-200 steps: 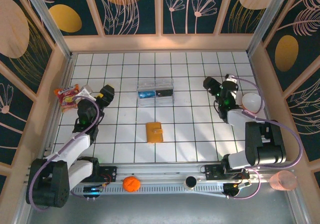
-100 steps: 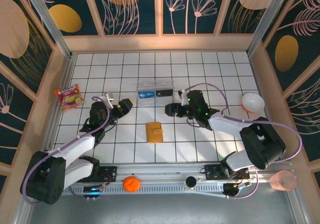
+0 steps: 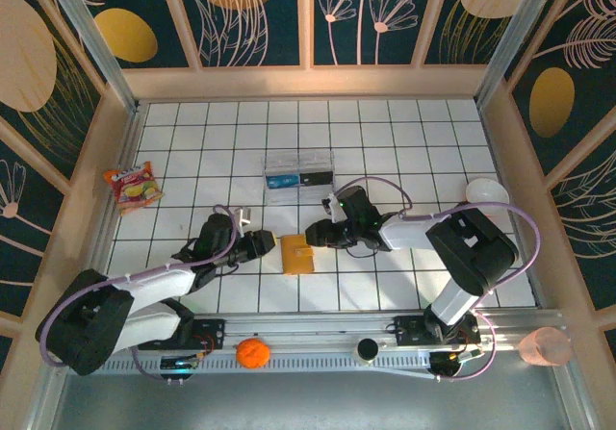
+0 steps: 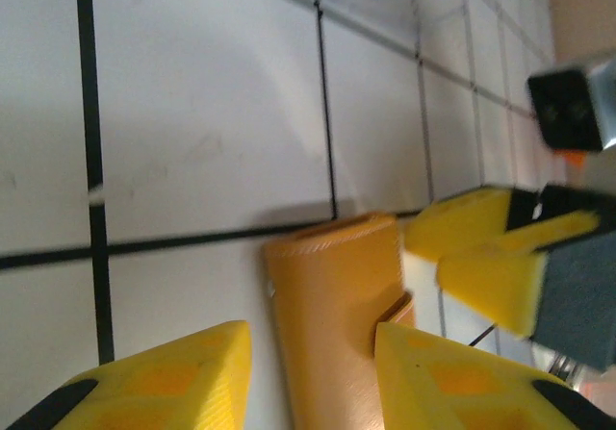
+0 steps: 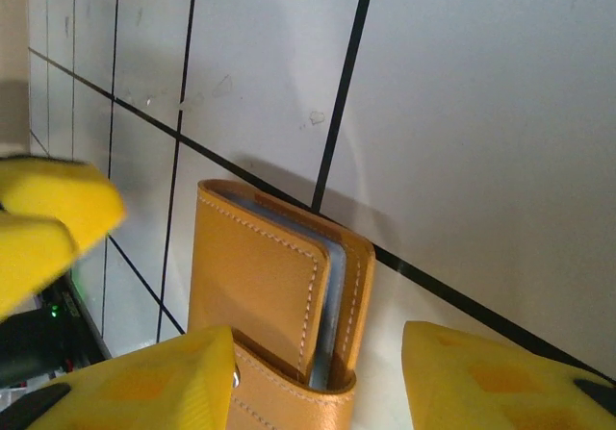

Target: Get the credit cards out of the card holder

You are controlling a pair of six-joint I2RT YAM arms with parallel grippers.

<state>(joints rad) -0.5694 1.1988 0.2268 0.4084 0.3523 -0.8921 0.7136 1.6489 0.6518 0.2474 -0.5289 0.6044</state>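
The card holder [image 3: 296, 254] is seen lying shut and flat on the white gridded tabletop [image 3: 385, 132], in the near middle, between the two arms. In the right wrist view, grey-blue layers are seen between its orange covers along one edge; whether these are cards or pockets cannot be told.

The left end effector [image 3: 269, 244] is placed low at the holder's left side. Its jaws are partly open and held just short of the holder's left edge. A gap is seen between one yellow finger [image 4: 154, 377] and the leather, so nothing is gripped.

The right end effector [image 3: 315, 235] is placed low at the holder's far right corner. It is likewise partly open, with one finger [image 5: 500, 382] apart from the holder and nothing gripped.

A clear box [image 3: 299, 175] is set behind the holder. A snack packet [image 3: 135, 186] is seen near the left edge and a white bowl [image 3: 486, 195] near the right. An orange ball [image 3: 252, 353] is seen on the rail in front.
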